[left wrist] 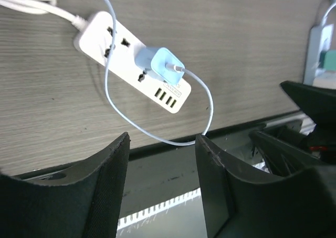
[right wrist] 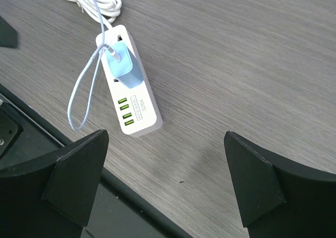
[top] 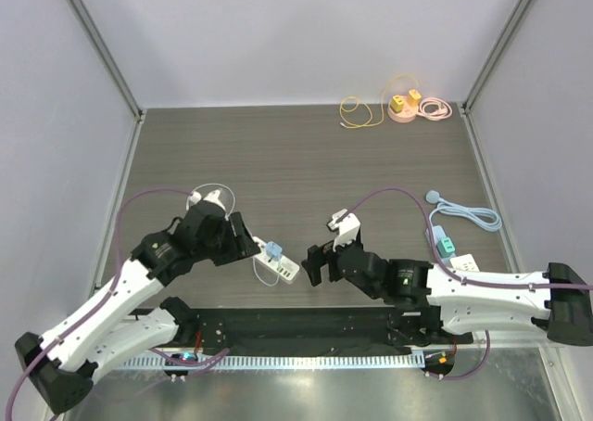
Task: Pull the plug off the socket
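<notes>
The power strip (top: pixel 281 269) lies on the table (top: pixel 296 161) close to its near edge, between the left gripper (top: pixel 252 245) and the right gripper (top: pixel 311 264). The plug (top: pixel 275 249) sits on it, about mid-length; its cable (left wrist: pixel 106 86) loops nearward, perhaps touching the left gripper. A round socket (top: pixel 404 110) lies far back right.

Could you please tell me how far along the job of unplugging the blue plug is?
Done: nothing yet; the blue plug sits in the power strip. In hand: the left gripper and right gripper hover on either side of the strip, jaws open, holding nothing. Left: steady the strip, grip the plug and pull it out.
</notes>
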